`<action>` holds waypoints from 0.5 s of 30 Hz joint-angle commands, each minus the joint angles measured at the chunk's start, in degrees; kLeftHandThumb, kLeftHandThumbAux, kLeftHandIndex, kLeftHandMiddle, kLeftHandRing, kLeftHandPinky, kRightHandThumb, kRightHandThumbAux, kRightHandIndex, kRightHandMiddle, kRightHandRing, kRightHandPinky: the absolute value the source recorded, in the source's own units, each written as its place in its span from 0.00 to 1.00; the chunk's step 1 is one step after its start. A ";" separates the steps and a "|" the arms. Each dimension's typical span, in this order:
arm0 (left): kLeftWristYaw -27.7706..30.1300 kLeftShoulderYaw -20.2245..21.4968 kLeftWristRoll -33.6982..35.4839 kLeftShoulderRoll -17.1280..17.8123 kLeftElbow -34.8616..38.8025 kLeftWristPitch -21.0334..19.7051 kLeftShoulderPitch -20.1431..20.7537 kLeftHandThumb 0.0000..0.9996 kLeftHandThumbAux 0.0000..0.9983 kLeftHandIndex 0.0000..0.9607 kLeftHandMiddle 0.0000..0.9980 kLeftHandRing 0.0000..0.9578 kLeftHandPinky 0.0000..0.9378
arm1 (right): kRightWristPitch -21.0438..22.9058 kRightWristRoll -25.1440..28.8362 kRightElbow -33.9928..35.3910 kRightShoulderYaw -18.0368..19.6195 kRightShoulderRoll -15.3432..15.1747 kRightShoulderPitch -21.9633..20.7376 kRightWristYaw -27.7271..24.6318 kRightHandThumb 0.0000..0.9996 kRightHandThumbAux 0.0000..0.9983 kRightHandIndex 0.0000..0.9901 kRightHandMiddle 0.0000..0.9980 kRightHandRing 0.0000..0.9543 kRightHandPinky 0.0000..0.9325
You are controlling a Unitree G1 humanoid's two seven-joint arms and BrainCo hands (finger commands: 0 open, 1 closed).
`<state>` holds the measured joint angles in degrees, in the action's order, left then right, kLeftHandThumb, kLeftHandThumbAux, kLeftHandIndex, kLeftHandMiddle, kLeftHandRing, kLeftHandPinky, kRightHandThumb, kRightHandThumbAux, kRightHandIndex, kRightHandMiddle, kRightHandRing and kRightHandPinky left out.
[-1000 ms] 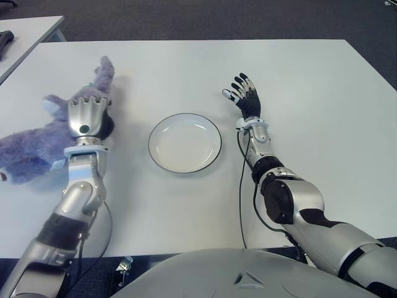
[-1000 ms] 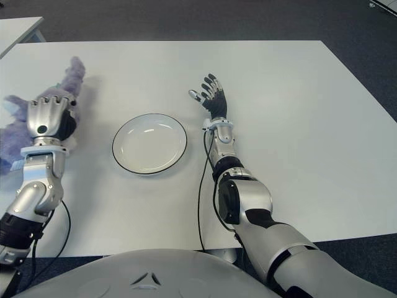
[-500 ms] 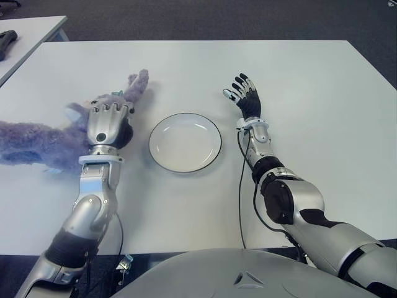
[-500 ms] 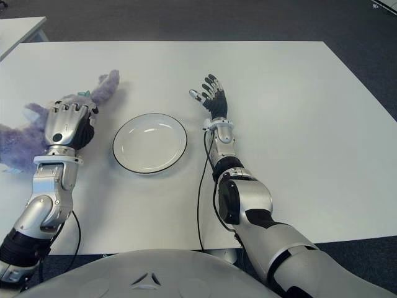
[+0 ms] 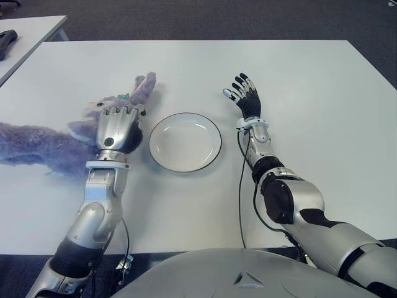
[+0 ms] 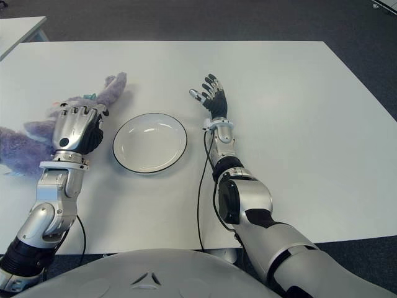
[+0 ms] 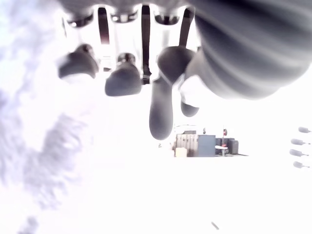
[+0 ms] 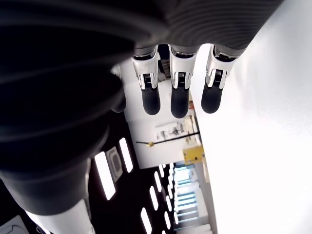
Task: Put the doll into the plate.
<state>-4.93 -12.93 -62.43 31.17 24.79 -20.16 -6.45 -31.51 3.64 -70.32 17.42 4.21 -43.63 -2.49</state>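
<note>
— Left of the plate (image 5: 185,142): what?
— Purple doll (image 5: 37,144), stretched out long across the white surface (image 5: 310,74), one furry limb poking up toward the far edge, nearest tip close to the plate's left rim but not over it. No part of it inside the plate.

— And on top of the doll?
— Left robot hand (image 5: 116,127), knuckles up, fingers curled down over the doll's plate-side end, thumb side toward the plate. Closed around the plush, as far as the eye views show; in the wrist view, dark fingertips (image 7: 123,80) bent inward with pale fur beside them.

— Touching the plate?
— No. Just beside its left rim, a narrow strip of bare surface between.

— Plate itself?
— White, dark-rimmed, round, flat on the surface, nothing in it.

— Right of the plate?
— Right robot hand (image 5: 244,94), a little farther back than the plate, well apart from the doll. Palm raised, fingers spread and extended, holding nothing. Same in its wrist view: fingers (image 8: 179,101) straight, side by side, nothing between them. Contact with the surface: none.
</note>
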 commanded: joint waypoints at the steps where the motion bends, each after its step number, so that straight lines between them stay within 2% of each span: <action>1: -0.37 -1.00 -2.24 -1.10 -0.30 2.23 -1.20 0.85 0.67 0.41 0.55 0.85 0.89 | 5.14 0.10 -7.40 0.74 4.21 13.00 0.90 0.05 0.86 0.10 0.13 0.13 0.15; 15: -1.11 -0.11 -2.62 -2.52 -0.89 4.77 -1.07 0.85 0.67 0.41 0.55 0.85 0.89 | 5.28 -0.02 -7.43 0.27 4.14 13.09 0.98 0.05 0.87 0.09 0.12 0.12 0.15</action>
<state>-5.17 -12.85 -63.21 29.50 24.77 -16.40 -6.46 -31.51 3.59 -70.32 16.90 4.22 -43.63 -2.40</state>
